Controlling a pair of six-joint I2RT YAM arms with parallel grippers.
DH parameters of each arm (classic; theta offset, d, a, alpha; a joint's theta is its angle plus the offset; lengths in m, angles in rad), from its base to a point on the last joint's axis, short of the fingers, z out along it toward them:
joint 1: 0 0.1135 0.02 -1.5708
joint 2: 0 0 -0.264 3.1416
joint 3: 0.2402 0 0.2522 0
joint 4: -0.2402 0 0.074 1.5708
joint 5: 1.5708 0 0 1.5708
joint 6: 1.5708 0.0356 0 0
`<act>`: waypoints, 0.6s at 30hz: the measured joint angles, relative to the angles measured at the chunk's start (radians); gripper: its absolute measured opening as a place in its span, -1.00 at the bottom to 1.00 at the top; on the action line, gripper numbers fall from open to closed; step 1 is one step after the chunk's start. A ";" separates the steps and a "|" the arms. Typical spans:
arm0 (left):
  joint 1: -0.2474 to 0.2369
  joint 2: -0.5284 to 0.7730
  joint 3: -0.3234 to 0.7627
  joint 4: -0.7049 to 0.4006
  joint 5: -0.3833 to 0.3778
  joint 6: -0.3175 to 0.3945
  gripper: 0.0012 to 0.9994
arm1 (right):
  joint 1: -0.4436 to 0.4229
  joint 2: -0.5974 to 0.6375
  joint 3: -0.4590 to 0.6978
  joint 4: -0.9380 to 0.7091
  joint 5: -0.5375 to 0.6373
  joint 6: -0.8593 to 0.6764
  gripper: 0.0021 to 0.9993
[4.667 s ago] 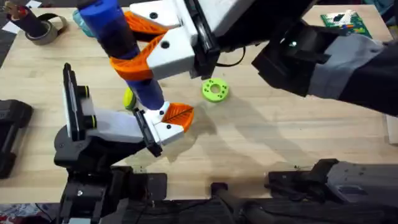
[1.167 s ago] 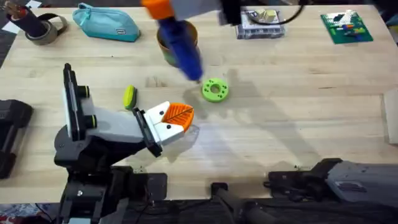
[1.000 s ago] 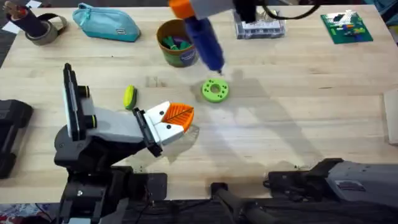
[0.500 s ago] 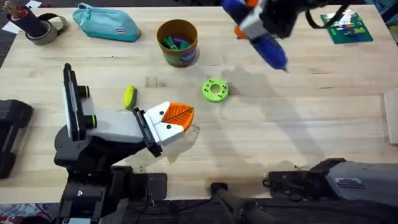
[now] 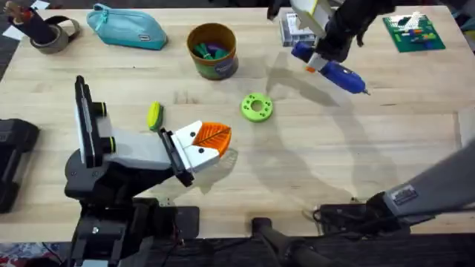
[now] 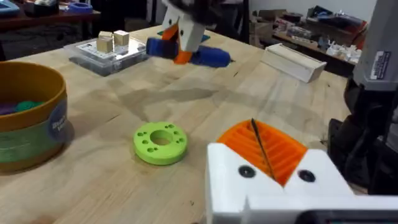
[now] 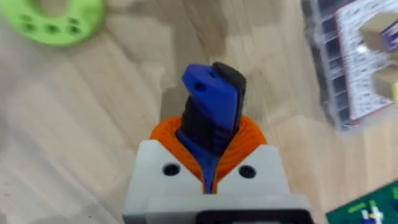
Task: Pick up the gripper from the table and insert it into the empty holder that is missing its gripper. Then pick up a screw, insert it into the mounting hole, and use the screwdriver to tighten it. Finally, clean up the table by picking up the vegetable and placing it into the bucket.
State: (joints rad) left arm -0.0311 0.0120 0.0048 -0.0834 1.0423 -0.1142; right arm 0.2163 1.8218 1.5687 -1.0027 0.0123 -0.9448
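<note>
Right gripper at one o'clock, jaws clamped on the screwdriver; left gripper jaws closed, empty; yellow-green vegetable not yet in bucket.

A teal zip pouch and a grey tape roll sit along the worktop's far edge, a clear plastic parts box and a green building-brick baseplate farther along it.

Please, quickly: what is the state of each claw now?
Left claw: closed, holding nothing, low over the table.
Right claw: closed on the screwdriver, near the far right of the table.
</note>
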 joint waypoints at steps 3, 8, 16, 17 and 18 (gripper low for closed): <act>0.000 0.000 0.000 0.000 0.000 0.000 -0.99 | -0.031 0.084 -0.001 0.021 0.010 -0.020 -0.92; 0.000 0.000 0.000 0.000 -0.001 0.000 -0.99 | -0.040 0.195 -0.003 0.051 0.017 -0.039 -0.92; 0.000 0.000 0.000 0.000 -0.001 0.000 -0.99 | -0.037 0.250 -0.001 0.050 0.024 -0.057 -0.92; 0.000 0.000 0.000 0.000 -0.001 0.000 -0.99 | -0.037 0.249 -0.001 0.049 0.025 -0.059 -0.92; 0.000 0.000 0.000 0.000 -0.001 0.000 -0.97 | -0.037 0.250 -0.001 0.047 0.024 -0.059 -0.91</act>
State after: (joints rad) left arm -0.0311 0.0120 0.0048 -0.0829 1.0415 -0.1138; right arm 0.1795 2.0716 1.5681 -0.9555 0.0365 -1.0034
